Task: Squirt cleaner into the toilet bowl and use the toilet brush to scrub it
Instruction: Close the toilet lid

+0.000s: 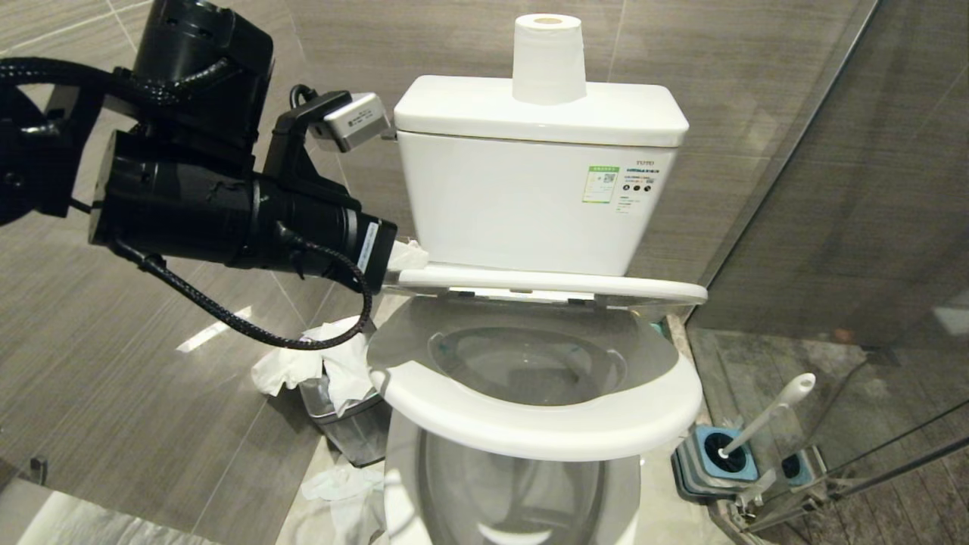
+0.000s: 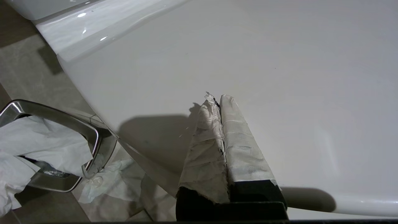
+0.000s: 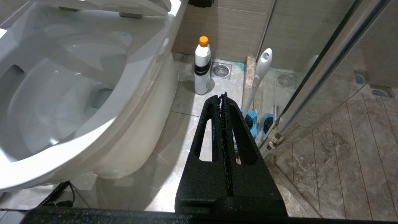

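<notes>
The toilet bowl (image 1: 530, 363) gleams white, lid half lifted. The toilet brush (image 1: 764, 416) stands in its holder (image 1: 715, 462). Left gripper (image 2: 219, 99), fingers pressed together and empty, rests against the lid (image 2: 248, 62).

White toilet bowl (image 1: 530, 424), white-handled toilet brush (image 1: 768, 412), seemingly blue holder (image 1: 711, 458).

I see even, moderate light with glare streaks on the floor tiles (image 1: 216, 329). My left gripper (image 2: 217, 101) casts a soft shadow on the white ceramic, and nothing looks blurred.
</notes>
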### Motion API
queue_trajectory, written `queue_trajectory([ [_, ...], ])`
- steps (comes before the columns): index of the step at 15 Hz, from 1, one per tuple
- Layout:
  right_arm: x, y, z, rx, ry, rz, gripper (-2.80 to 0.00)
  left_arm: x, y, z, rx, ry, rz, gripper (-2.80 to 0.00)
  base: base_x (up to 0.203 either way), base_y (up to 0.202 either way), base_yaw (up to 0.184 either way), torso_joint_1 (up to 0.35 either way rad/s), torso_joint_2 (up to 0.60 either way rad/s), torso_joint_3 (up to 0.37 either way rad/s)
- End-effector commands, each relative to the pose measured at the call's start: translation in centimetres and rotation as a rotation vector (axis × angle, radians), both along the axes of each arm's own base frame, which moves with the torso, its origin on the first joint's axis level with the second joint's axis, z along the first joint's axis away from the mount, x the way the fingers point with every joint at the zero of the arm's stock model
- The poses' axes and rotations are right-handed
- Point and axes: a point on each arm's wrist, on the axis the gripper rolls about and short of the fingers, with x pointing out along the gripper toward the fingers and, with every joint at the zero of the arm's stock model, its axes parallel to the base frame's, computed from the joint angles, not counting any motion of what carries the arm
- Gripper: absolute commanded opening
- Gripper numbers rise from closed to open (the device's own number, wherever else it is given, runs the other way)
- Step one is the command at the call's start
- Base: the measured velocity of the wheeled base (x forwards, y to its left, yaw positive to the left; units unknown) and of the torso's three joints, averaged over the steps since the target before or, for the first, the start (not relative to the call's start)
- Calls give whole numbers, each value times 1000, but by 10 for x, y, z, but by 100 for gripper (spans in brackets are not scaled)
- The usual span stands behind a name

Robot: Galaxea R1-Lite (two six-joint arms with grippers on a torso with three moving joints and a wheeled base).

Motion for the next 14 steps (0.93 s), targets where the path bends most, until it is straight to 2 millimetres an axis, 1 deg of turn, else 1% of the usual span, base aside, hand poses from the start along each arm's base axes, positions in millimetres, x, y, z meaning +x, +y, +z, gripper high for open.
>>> queue_trajectory([
  [1,0,0,0,-1,1,1,-280,-2,0,-5,31,25,-12,-280,0,0,0,0,0,0],
  [3,0,0,0,-1,1,1,-280,-4,-4,-15,64,75,-32,-280,0,0,0,0,0,0],
  [6,0,0,0,-1,1,1,-280,-3,-15,-41,115,164,-61,-280,0,0,0,0,0,0],
  [8,0,0,0,1,1,1,-280,0,-24,-53,137,201,-73,-280,0,0,0,0,0,0],
  [12,0,0,0,-1,1,1,-280,7,-31,-65,148,244,-65,-280,0,0,0,0,0,0],
  [14,0,0,0,-1,1,1,-280,6,-30,-71,156,288,-51,-280,0,0,0,0,0,0],
])
